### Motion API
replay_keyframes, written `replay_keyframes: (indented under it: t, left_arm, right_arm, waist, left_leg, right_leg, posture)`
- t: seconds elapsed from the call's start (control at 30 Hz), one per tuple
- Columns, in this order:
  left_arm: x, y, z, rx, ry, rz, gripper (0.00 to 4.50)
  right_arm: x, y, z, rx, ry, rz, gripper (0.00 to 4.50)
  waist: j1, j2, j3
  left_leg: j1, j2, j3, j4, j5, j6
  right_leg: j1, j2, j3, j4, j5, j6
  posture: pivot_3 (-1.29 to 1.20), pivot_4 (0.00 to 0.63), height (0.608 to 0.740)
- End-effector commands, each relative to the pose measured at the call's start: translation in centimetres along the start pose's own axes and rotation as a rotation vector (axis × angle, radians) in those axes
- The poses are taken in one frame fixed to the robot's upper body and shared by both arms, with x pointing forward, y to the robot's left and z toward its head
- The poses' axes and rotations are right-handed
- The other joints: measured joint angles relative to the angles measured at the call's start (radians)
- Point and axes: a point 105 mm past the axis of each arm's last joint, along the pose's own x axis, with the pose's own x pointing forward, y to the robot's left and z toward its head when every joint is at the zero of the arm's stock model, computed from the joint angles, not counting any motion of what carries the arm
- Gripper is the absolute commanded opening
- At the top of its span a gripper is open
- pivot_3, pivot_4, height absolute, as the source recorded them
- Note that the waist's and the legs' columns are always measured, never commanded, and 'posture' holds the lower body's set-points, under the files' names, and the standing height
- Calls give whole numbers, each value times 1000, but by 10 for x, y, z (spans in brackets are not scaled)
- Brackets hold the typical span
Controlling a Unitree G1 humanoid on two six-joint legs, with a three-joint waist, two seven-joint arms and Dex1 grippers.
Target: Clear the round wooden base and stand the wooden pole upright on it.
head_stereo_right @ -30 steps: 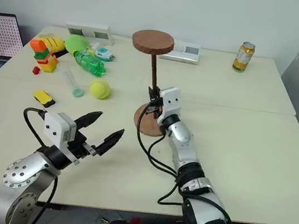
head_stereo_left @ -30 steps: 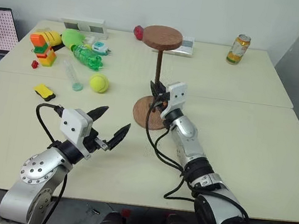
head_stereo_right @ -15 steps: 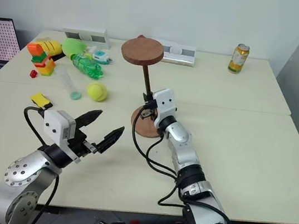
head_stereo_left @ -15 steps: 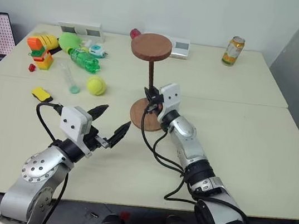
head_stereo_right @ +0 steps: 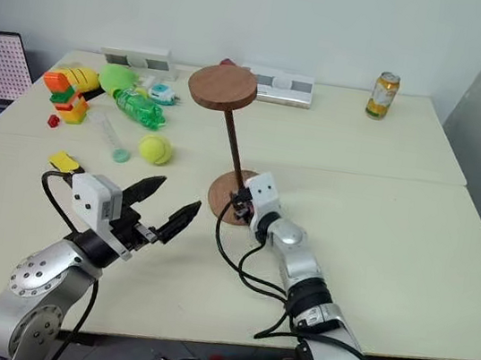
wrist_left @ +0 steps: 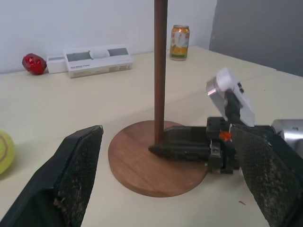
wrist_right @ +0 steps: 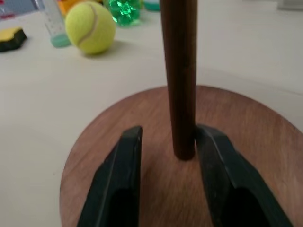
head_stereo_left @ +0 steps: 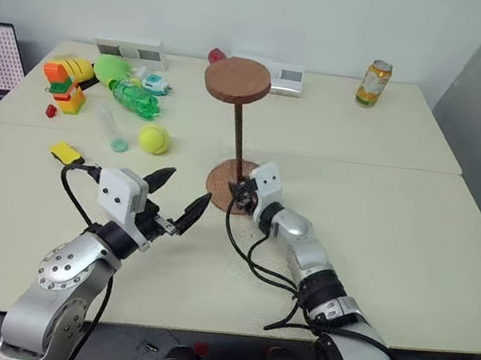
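Note:
The round wooden base (head_stereo_left: 221, 178) lies flat on the table near its middle. The wooden pole (head_stereo_left: 239, 130) stands upright on it, its smaller disc (head_stereo_left: 237, 80) at the top. My right gripper (head_stereo_left: 241, 191) lies low and level at the pole's foot. It is open, and its fingers (wrist_right: 125, 165) straddle the pole (wrist_right: 179, 71): one touches it and the other stands a little apart. My left gripper (head_stereo_left: 187, 187) hovers open and empty above the table, left of the base (wrist_left: 142, 165).
A tennis ball (head_stereo_left: 157, 139), clear tube (head_stereo_left: 113, 125), green bottle (head_stereo_left: 135, 95), yellow block (head_stereo_left: 68, 152) and bright toys (head_stereo_left: 65, 81) lie at the left. Two white boxes (head_stereo_left: 283, 76) and a can (head_stereo_left: 375, 82) stand along the far edge.
My right gripper has sunk down the pole to its foot on the base, and its jaws have gone from shut to open. The left gripper kept still. The view shifted.

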Motion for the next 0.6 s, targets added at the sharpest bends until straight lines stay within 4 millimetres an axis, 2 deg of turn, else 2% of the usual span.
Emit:
replay_keyframes:
  t: [0.03,0.13,0.23,0.3,0.4,0.6]
  left_arm:
    - [1,2,10,16,-32,-1,4500]
    - [2,4,4,-3,8,-38,4500]
    - [0,12,3,8,66,-105,4500]
    - [-1,25,3,30,125,-148,4500]
    - [3,56,10,114,201,-190,4500]
    - [5,90,19,204,360,-293,4500]
  right_arm:
    - [-2,6,14,-29,-4,104,2747]
    - [-17,4,2,-63,94,197,3412]
    - [-34,-8,2,-93,139,226,4022]
    - [-48,-20,6,-111,164,229,4460]
    - [-70,-41,18,-145,184,216,4482]
    - [-112,-52,42,-177,202,268,4482]
  waist:
    - [0,0,0]
    - [3,0,0]
    - [6,0,0]
    - [6,0,0]
    - [13,1,1]
    - [11,1,4]
  left_leg:
    - [0,0,0,0,0,0]
    - [-4,0,0,0,0,0]
    - [-7,0,-1,1,0,0]
    - [-7,0,-1,1,0,0]
    - [-11,-1,-2,1,1,-1]
    - [-14,-2,-2,0,1,-1]
  right_leg:
    - [0,0,0,0,0,0]
    - [-3,0,0,-1,0,0]
    - [-4,-1,-2,-1,0,0]
    - [-5,-1,-2,-1,0,0]
    - [-7,-1,-6,-2,0,0]
    - [-8,0,-7,-6,0,0]
  posture:
    - [0,150,740]
    - [0,150,740]
    - [0,150,740]
    - [0,150,740]
    - [0,150,740]
    - [0,150,740]
